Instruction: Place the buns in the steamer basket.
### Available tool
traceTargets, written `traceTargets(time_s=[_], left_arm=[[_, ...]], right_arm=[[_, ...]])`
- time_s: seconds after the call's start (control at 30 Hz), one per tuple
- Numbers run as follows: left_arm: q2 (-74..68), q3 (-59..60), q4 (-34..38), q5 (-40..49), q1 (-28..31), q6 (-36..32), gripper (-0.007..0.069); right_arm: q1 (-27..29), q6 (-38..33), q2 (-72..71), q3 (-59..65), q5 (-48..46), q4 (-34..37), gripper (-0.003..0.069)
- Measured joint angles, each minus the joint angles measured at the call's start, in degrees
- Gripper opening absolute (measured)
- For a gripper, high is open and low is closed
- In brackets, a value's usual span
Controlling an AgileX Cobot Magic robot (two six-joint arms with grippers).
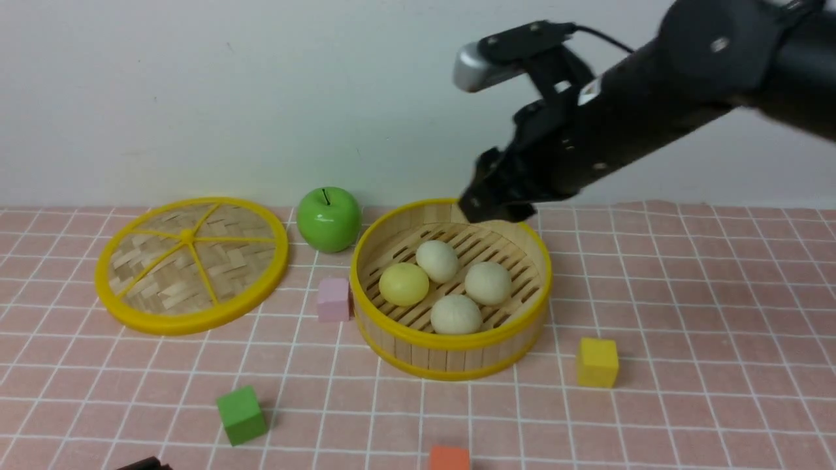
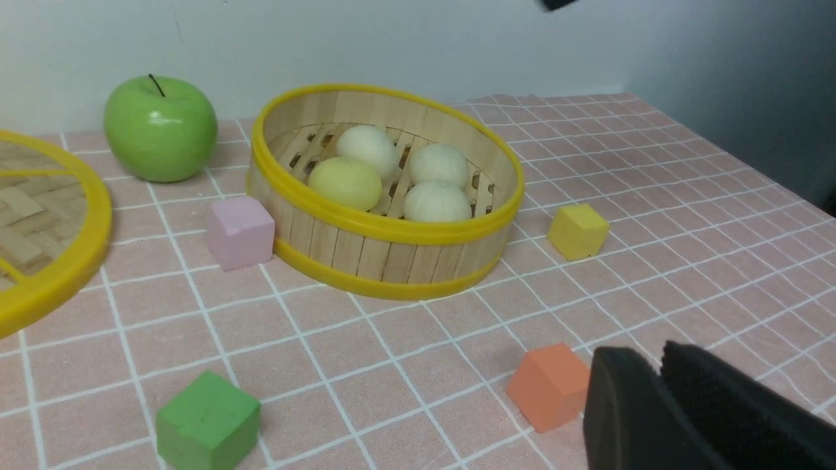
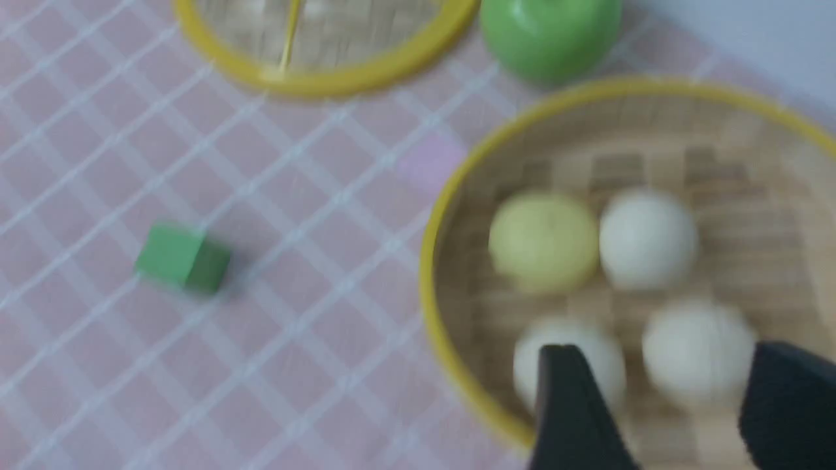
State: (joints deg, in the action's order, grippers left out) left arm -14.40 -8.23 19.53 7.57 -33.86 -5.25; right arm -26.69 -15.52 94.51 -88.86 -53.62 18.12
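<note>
Our right claw hangs above the steamer basket, its fingers apart, with nothing between them that we can make out in the blurred wrist view. Our left claw shows only its fingertips, well above the counter; they look close together, though we can't tell whether they meet, and we see nothing held.

All four buns lie in the basket, on its slatted floor: the pale yellow bun on the left and three off-white buns beside it. Just outside the wall sits a pink cube, with the green apple behind it and the woven lid farther left. A yellow cube rests to the basket's right.
</note>
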Motion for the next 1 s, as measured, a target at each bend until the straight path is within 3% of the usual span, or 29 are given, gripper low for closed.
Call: traceTargets(time_s=[0.1, 0.27, 0.47, 0.87, 1.0], left_arm=[[0.0, 0.0, 0.0, 0.0, 0.0, 0.0, 0.0096], [0.0, 0.0, 0.0, 0.0, 0.0, 0.0, 0.0102], [0.0, 0.0, 0.0, 0.0, 0.0, 0.0, 0.0102], [0.0, 0.0, 0.0, 0.0, 0.0, 0.0, 0.0113], [0.0, 0.0, 0.0, 0.0, 0.0, 0.0, 0.0115]], right_arm=[[0.0, 10.1, -6.6, 1.7, -12.4, -7.6, 0.0212], [0.2, 20.8, -17.3, 9.3, -17.3, -14.0, 0.0106], [0.2, 26.3, -30.0, 16.9, -18.2, -14.7, 0.0092], [0.3, 26.8, -43.3, 17.6, -18.9, -15.3, 0.0102], [4.1, 26.3, -47.3, 19.9, -18.5, -18.8, 0.0104]])
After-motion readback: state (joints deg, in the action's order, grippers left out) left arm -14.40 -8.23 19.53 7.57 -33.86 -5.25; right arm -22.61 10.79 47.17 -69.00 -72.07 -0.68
